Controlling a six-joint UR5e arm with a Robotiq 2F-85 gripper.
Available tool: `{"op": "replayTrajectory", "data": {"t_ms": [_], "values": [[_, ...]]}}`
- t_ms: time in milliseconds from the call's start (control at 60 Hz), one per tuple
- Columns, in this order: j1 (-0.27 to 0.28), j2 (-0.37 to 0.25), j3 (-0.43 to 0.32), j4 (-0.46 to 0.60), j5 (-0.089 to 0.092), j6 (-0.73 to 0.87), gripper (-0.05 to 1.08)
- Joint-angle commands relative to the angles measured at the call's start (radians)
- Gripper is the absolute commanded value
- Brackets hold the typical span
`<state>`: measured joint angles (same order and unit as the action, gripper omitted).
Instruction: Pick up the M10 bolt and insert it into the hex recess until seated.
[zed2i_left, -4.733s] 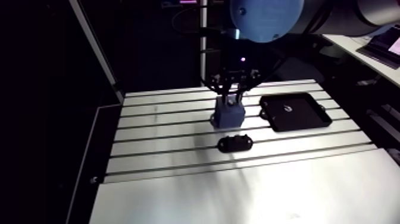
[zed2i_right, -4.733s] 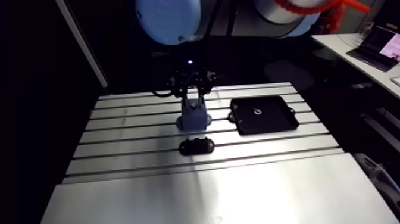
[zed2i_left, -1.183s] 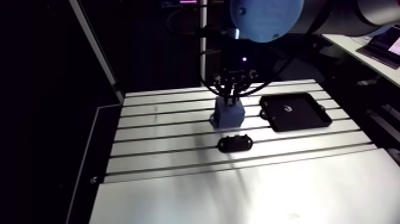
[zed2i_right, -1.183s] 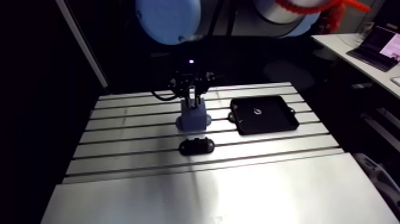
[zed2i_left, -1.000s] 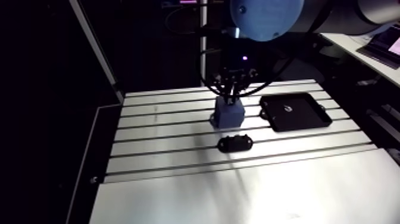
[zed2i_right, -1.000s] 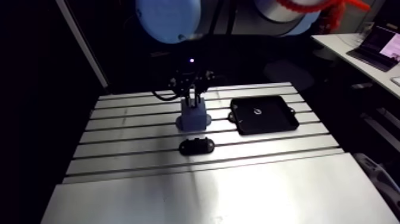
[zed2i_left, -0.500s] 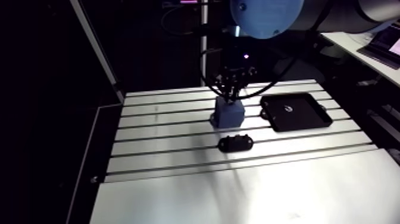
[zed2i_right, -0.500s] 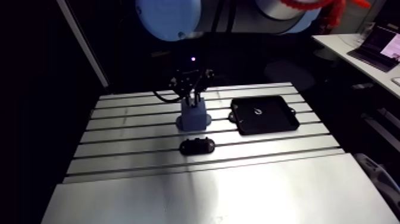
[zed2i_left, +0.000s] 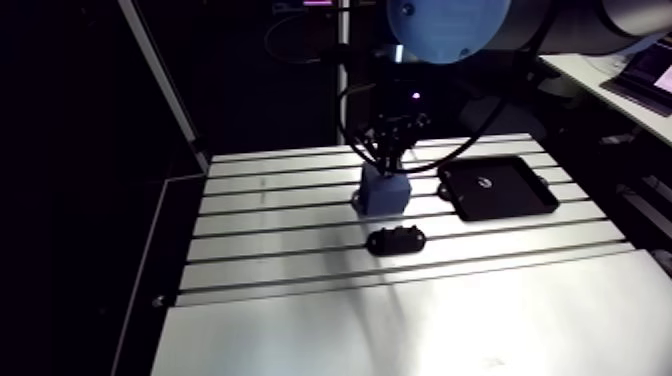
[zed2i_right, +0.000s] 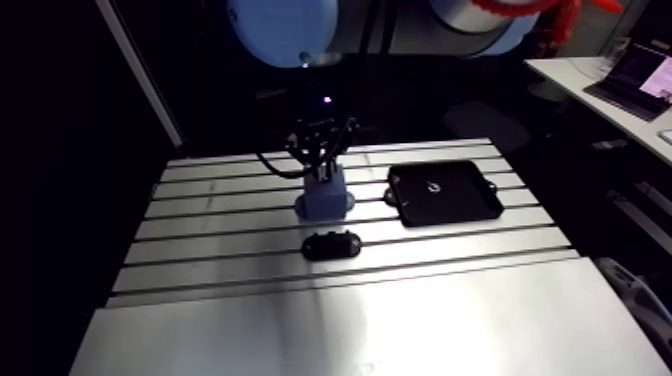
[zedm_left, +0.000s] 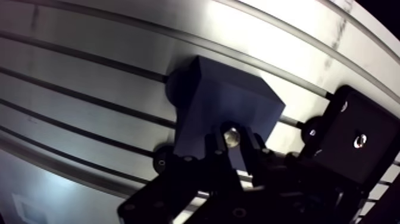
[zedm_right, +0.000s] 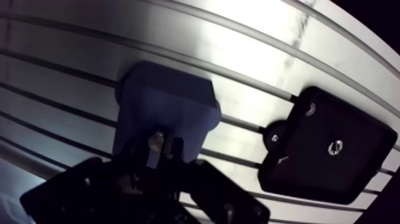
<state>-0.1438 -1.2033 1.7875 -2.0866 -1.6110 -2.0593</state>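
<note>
One M10 bolt (zedm_left: 231, 136), pinched in my tool (zedm_left: 232, 146), poised just over the blue block (zedm_left: 229, 98) on the surface (zedm_left: 89, 71). I judge it is held end-on to line up with the hex recess.

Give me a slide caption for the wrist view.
Gripper shut on the M10 bolt over the blue block, black tray beside the block on the slotted table.

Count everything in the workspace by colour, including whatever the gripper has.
Blue: 1, block
Black: 2, tray and small mount
Bare metal: 2, bolt in the gripper and a small piece in the tray
Total: 5
</note>
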Motion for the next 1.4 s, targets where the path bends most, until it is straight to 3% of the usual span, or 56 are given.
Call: {"op": "replayTrajectory", "data": {"t_ms": [17, 1400], "values": [[-0.002, 0.0, -0.001, 0.001, 0.0, -0.027, 0.74], [0.0, 0.0, -0.01, 0.001, 0.007, -0.212, 0.73]]}}
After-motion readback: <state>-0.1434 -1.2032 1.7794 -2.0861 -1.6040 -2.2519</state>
